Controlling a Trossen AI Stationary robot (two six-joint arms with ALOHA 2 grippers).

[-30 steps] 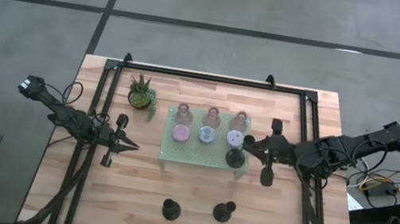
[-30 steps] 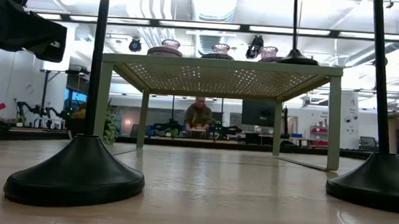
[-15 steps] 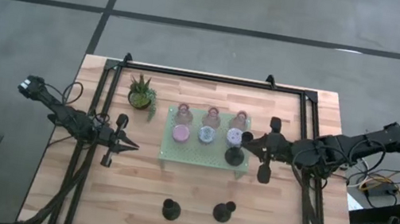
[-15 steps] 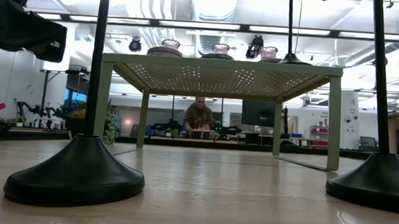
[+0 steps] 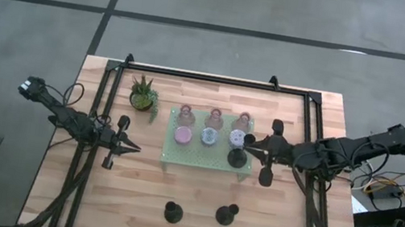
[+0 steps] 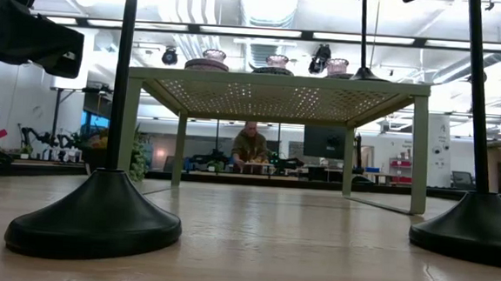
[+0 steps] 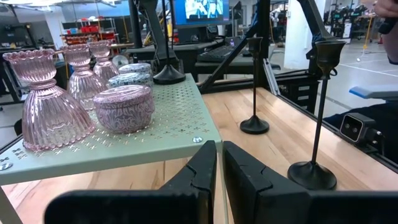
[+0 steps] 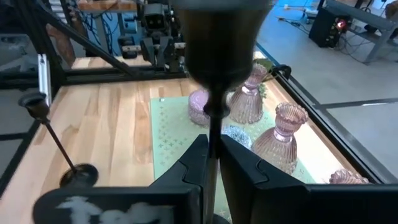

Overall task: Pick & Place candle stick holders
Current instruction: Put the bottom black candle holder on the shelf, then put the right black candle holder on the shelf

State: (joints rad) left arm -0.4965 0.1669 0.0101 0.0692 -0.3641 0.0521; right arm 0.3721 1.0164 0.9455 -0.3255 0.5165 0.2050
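Note:
A pale green perforated tray (image 5: 197, 155) stands mid-table on legs. On it are three pink ribbed glass holders (image 5: 214, 119) and three squat round ones (image 5: 208, 136). A black candlestick stands on the tray's right front corner, base (image 5: 237, 158). Two more black candlesticks (image 5: 173, 211) (image 5: 226, 213) stand on the table near the front edge. My right gripper (image 5: 251, 143) is shut on the tray's candlestick. My left gripper (image 5: 131, 149) is shut and empty, left of the tray; it also shows in the left wrist view (image 7: 219, 171). My right gripper pinches the black candlestick's thin stem (image 8: 212, 142) between its two fingers, below the cup (image 8: 221, 37). The fingers come level from the table's right side and lie across the stem. The candlestick is upright, its base (image 6: 360, 74) at the tray's top surface.
A small green potted plant (image 5: 143, 93) stands left of the tray's far corner. A black frame rail (image 5: 200, 76) runs round the table's far edge and sides. Bare wood lies between the tray and the two front candlesticks. A person (image 6: 249, 146) sits far behind the table.
My right gripper has gone a little toward the table's left edge with the black candlestick; the candlestick's base has shifted left along the tray top and stays upright.

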